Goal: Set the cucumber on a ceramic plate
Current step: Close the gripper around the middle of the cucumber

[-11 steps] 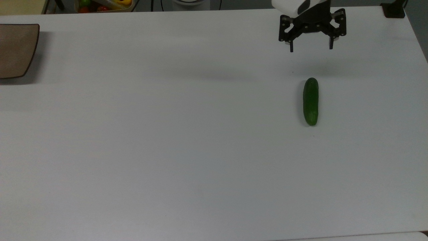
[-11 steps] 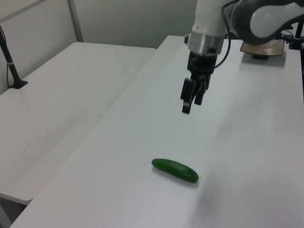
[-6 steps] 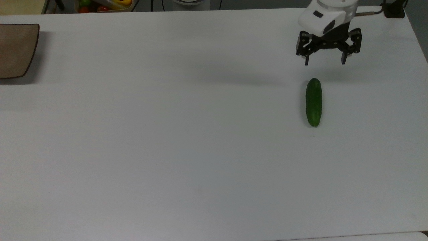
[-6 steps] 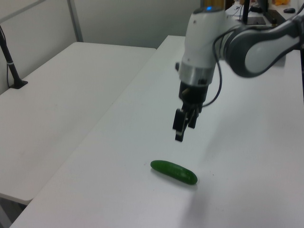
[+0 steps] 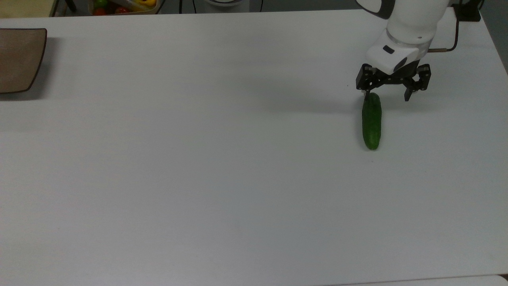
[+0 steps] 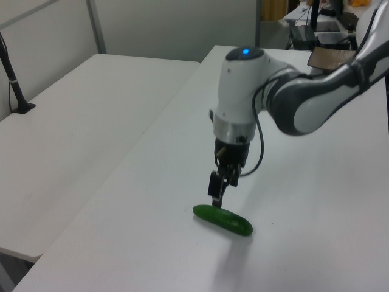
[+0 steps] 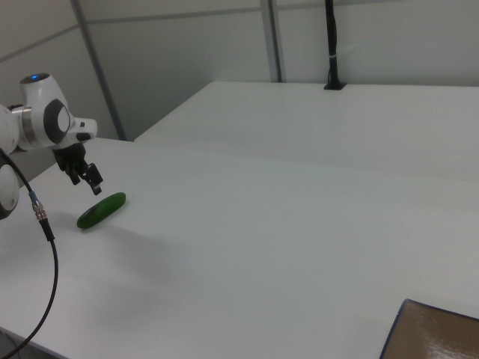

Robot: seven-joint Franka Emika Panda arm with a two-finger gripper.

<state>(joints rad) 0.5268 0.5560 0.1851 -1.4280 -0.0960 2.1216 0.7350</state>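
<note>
A dark green cucumber (image 5: 372, 121) lies lengthwise on the white table (image 5: 222, 167), toward the top view's right. My gripper (image 5: 386, 96) hangs open just over the cucumber's far end, with one fingertip (image 5: 365, 95) at that end and the other off to the top view's right. Nothing is between the fingers. In the left view the gripper (image 6: 217, 196) sits just above the cucumber (image 6: 222, 219). The right view has the gripper (image 7: 84, 178) close beside the cucumber (image 7: 102, 210). The brown ceramic plate (image 5: 18, 59) rests far off at the top view's left edge, with a corner of the plate (image 7: 438, 336) at the right view's bottom.
A tub of coloured vegetables (image 5: 123, 6) stands behind the table's far edge. A black post base (image 5: 468, 12) occupies the table's far right corner. A second white table (image 6: 79, 134) stands right up against it, with no gap. Bare tabletop stretches between cucumber and plate.
The gripper has come down and moved toward the cucumber's far end, staying open. The cucumber and plate have not moved.
</note>
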